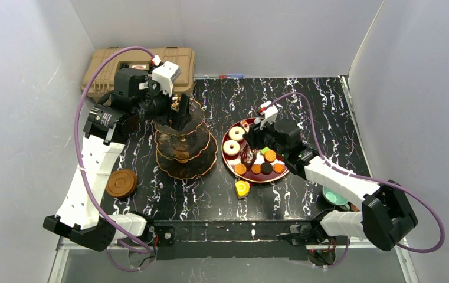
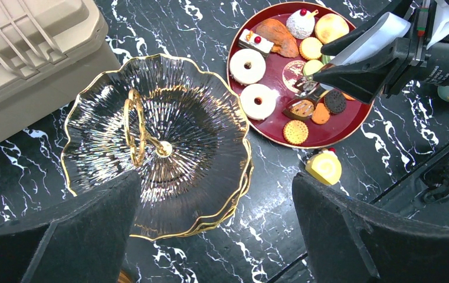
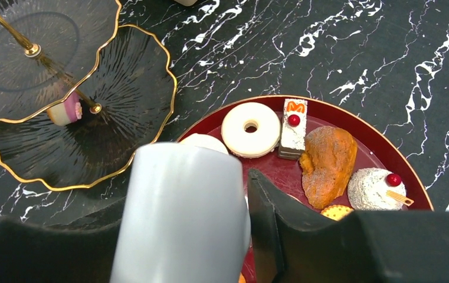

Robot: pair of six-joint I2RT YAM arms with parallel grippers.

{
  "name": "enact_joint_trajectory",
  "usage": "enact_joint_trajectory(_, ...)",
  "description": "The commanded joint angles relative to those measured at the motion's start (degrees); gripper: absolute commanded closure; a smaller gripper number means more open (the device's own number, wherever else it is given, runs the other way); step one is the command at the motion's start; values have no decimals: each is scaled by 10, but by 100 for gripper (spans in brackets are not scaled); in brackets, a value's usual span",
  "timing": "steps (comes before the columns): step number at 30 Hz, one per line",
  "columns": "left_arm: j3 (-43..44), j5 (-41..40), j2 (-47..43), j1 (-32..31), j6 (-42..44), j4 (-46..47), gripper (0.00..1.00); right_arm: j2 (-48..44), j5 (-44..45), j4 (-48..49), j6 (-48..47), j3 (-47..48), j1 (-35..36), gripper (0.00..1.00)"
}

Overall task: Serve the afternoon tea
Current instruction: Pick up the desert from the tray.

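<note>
Matte-black left hand [image 2: 216, 178] — ribbed, gold-scalloped stand [image 2: 201, 115]

top external camera high above the near edge, looking down on the whole surface [image 1: 328, 106], left wrist camera just above the three-tier stand [image 2: 192, 147], facing down, right wrist camera close over the red tray [image 3: 381, 154], all views sharing both

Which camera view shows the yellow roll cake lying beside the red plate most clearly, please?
The left wrist view: the yellow roll cake lies large and unobstructed just outside the red plate. The top view shows it only small and from above; the right wrist view does not show it.
</note>
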Motion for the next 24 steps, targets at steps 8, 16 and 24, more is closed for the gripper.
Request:
enact_joint_trajectory(8, 12, 6, -12, 4, 1, 2, 2, -80, 144, -27, 66, 8, 17, 53)
enact_joint_trajectory(16, 6, 8, -18, 4, 4, 2, 2, -103, 174, -68, 113, -3, 22, 52)
enact_joint_trajectory(24, 6, 10, -22, 4, 1, -1, 2, -72, 105, -35, 16, -14, 19, 34)
